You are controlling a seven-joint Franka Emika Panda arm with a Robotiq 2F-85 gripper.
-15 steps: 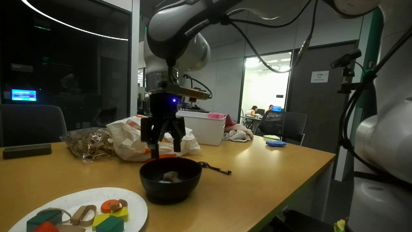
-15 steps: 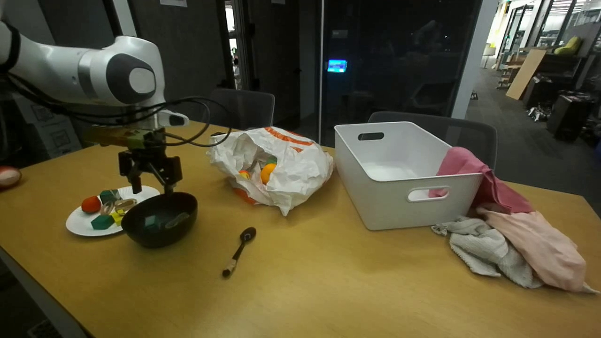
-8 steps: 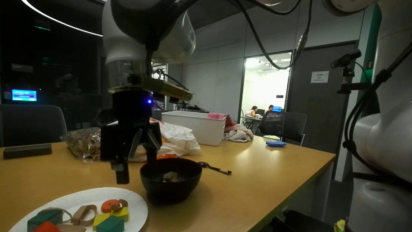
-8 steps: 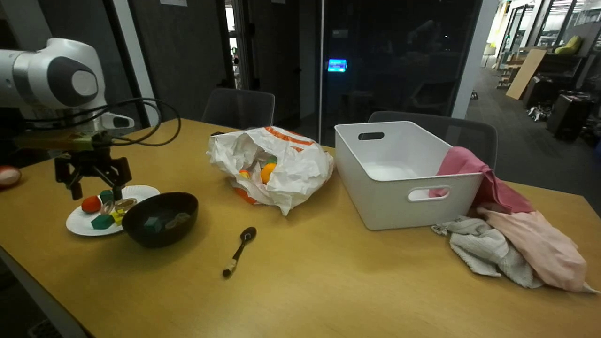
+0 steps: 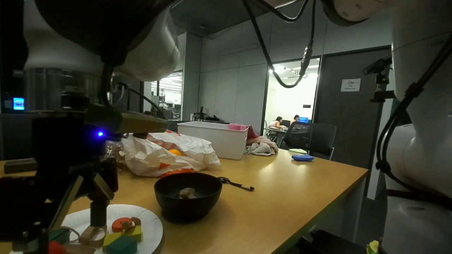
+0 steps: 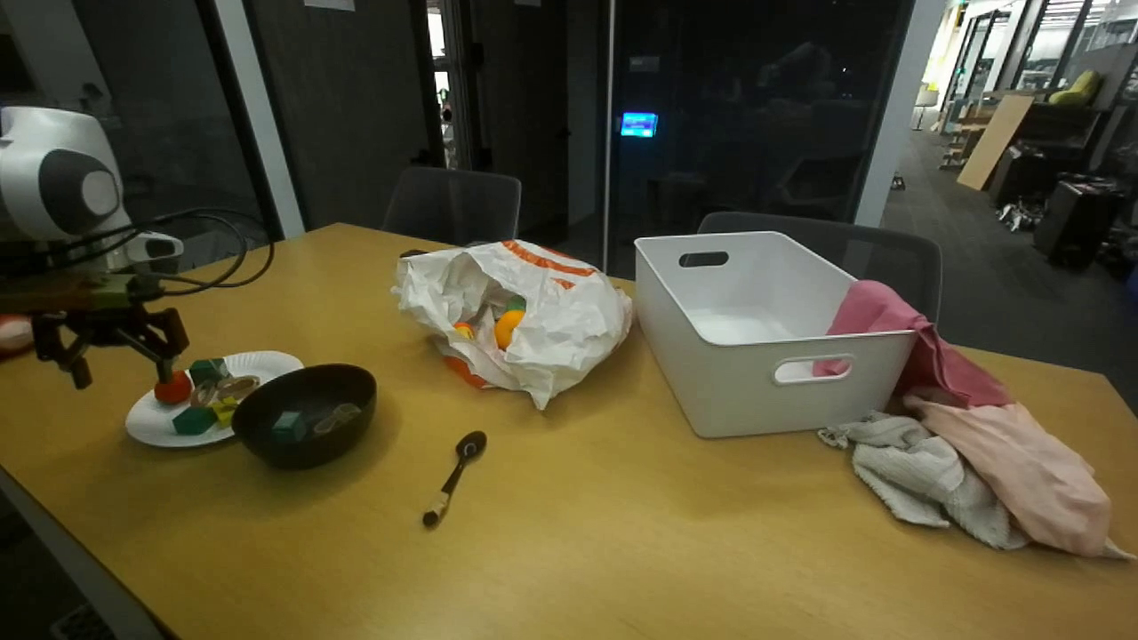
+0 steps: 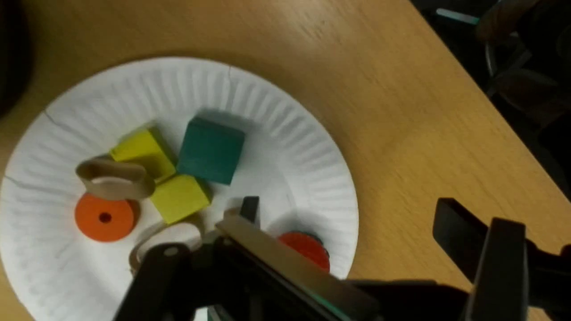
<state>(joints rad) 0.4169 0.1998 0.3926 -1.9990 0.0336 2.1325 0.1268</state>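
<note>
Claw (image 6: 124,380): swung from above the black bowl (image 5: 187,210) to the white paper plate (image 7: 308,147); jaws spread wide.
Plate: fluted rim, unmoved beside the bowl.
Red piece (image 7: 309,247): rounded, on the plate, nearest the claw.
Green cube (image 7: 209,151): sharp-edged, beside two squarish yellow blocks (image 7: 180,198).
Orange disc (image 7: 93,218): flat, centre-holed, on the plate.
Tan loops (image 7: 118,191): thin-walled, among the blocks.
</note>
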